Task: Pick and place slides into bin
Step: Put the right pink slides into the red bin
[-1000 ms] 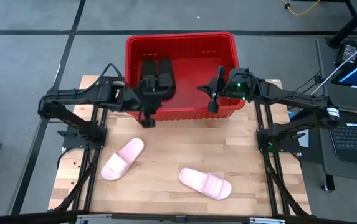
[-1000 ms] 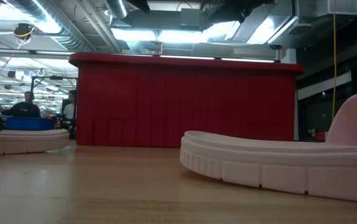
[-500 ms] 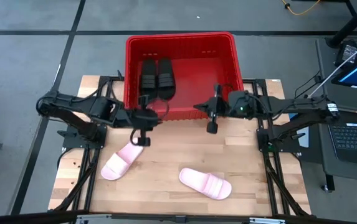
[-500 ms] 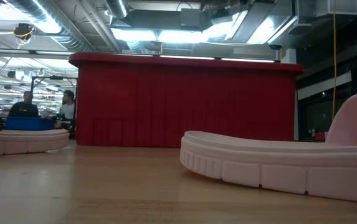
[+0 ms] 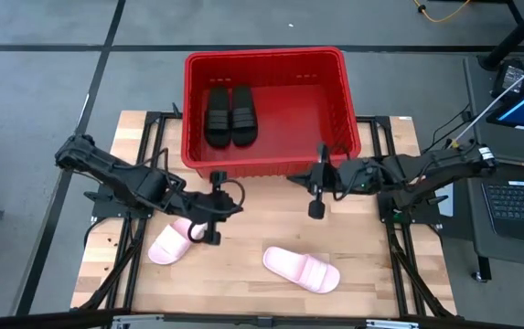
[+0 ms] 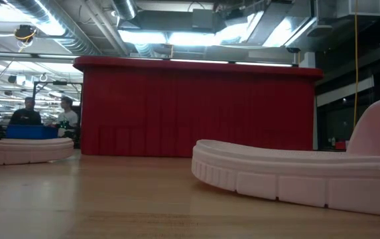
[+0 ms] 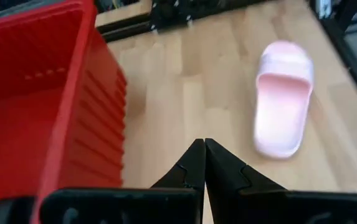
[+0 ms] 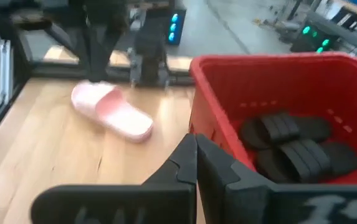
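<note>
Black slides (image 5: 230,114) in bin (image 5: 335,73), both pink slides (image 5: 301,270) on table; left gripper (image 5: 214,236) and right gripper (image 5: 315,209) closed, empty, so descending shut would prob. shove a slide, not grasp.

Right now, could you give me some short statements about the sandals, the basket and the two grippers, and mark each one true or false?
1. Both black sandals lie inside the red basket. True.
2. One pink sandal is already in the basket. False: both pink sandals lie on the wooden table.
3. The left gripper is shut and holds nothing. True.
4. The right gripper holds a black sandal. False: it is shut and empty, over the table in front of the basket.
5. The two pink sandals touch each other. False: they lie apart.
</note>
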